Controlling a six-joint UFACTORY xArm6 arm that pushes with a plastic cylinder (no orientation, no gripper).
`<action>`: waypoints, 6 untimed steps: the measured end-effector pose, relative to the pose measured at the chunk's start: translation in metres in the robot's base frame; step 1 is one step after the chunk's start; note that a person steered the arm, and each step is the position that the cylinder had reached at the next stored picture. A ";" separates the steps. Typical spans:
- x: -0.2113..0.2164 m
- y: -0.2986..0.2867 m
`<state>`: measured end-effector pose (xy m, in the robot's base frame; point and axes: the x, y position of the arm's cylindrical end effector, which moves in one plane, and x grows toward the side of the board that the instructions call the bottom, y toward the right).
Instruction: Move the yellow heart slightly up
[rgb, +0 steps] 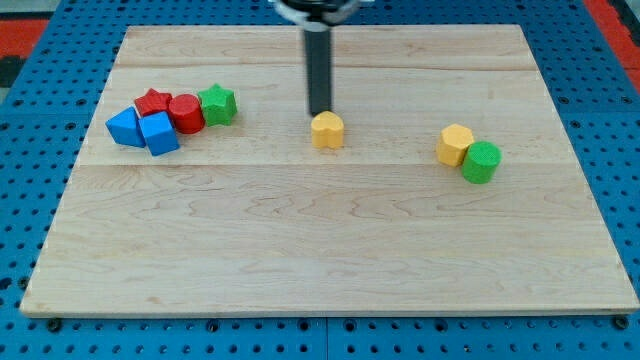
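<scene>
1. My tip (319, 113) is sitting at the lower end of the straight dark rod (318, 68), which is coming down from the view's top near the middle. There is no gripper on this arm, so no open or closed state applies; the rod is holding nothing.
2. My tip is standing right at the upper edge of the yellow heart (327, 130), on the side towards the view's top; it looks to be touching or just short of touching, and I cannot tell which.
3. The yellow heart is lying on the desk (320, 250) a little above the middle of the board, well apart from every other block.
4. Towards the view's right, a yellow hexagon-like block (454, 144) is lying with a green cylinder (481, 162) touching it on its lower right.
5. Towards the view's left, five blocks are clustering together: a green star (217, 103) is sitting at the right end, a red cylinder (185, 112) is touching it on the left, and a red star (153, 102) is lying just beyond that.
6. Below those, two blue blocks are pressing side by side: a blue cube-like block (159, 133) and, at the far left, a blue block (124, 126) whose shape I cannot make out.
</scene>
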<state>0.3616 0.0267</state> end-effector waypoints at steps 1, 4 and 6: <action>0.031 0.060; 0.033 -0.019; 0.129 0.083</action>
